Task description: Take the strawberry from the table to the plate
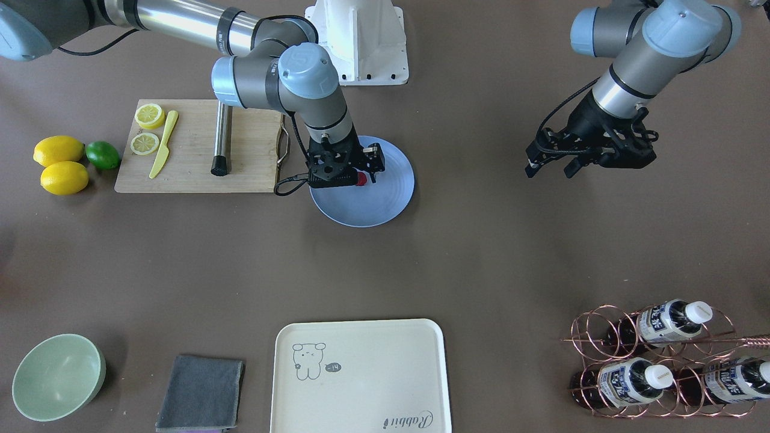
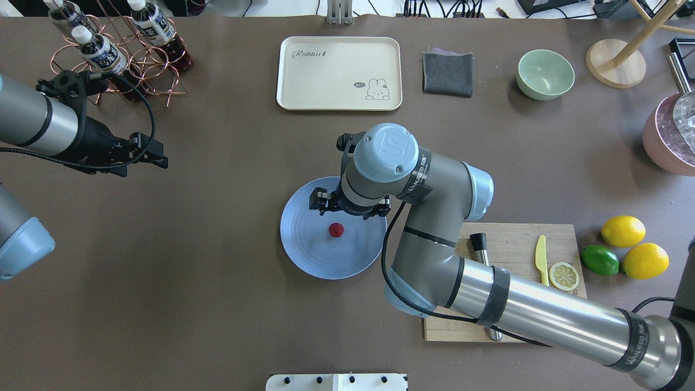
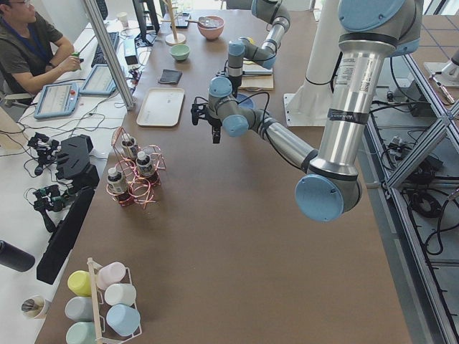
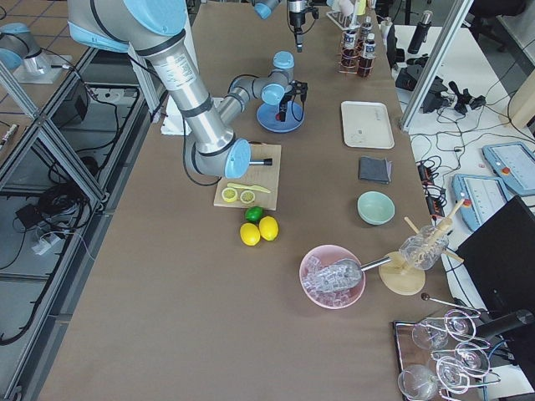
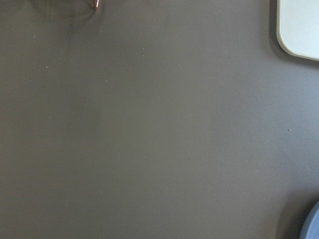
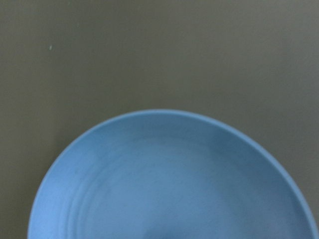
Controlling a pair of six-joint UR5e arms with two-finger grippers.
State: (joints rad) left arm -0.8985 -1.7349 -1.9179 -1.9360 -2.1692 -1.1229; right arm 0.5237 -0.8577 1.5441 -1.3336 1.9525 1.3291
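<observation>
The strawberry (image 2: 336, 229), small and dark red, lies on the light blue plate (image 2: 312, 255) near its middle; it also shows as the strawberry (image 1: 361, 178) in the front view. My right gripper (image 1: 354, 172) hangs just above the plate, pointing down, open, with its fingers spread to either side of the berry and not clasping it. The right wrist view holds only the plate (image 6: 169, 179) and the table (image 6: 149, 50). My left gripper (image 1: 548, 167) hovers open and empty far off to the side over bare table (image 1: 481, 252).
A cutting board (image 1: 192, 168) with lemon slices, a yellow knife and a metal rod lies beside the plate. Lemons and a lime (image 1: 102, 154) sit past it. A cream tray (image 1: 361, 376), grey cloth (image 1: 201, 394), green bowl (image 1: 57, 376) and bottle rack (image 1: 656, 361) line the far edge.
</observation>
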